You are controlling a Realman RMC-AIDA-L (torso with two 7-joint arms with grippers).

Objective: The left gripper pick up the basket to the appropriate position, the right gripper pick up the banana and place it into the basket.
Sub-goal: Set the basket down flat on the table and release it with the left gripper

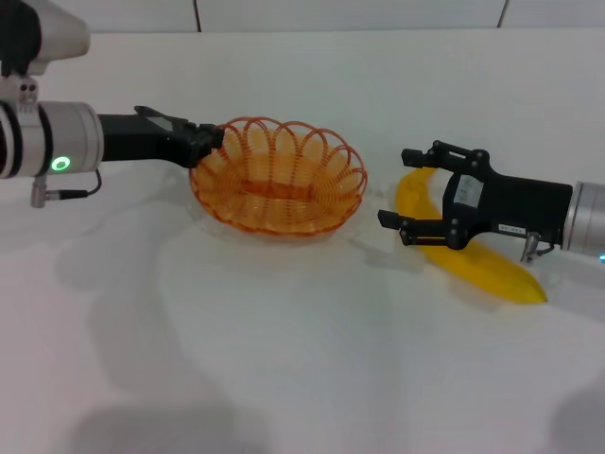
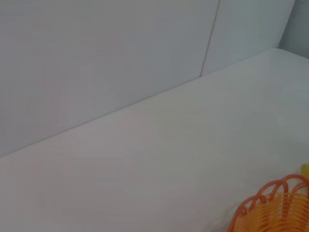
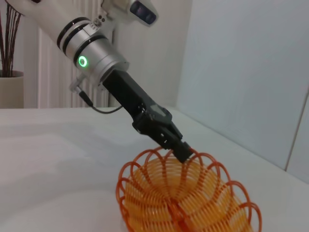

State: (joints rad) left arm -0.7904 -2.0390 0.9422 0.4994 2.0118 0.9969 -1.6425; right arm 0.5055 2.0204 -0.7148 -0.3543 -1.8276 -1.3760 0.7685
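Now we see the left gripper (image 1: 210, 139) at the left edge of the basket (image 1: 278, 177), its fingers pressed together on the looped rim — the right wrist view shows the black tip (image 3: 182, 151) pinching a loop at the top of the rim. The basket sits on the white table (image 1: 284, 340), roughly at the middle of the head view, with nothing inside it. To its right, apart from it, lies the banana (image 1: 473, 255), flat on the table and running away toward the right. Our right gripper (image 1: 402, 186) hovers over the banana's near end — its claw is spread wide, both fingers above the fruit, not closed on it. From the left wrist view we catch only a scalloped piece of the basket (image 2: 277, 205).
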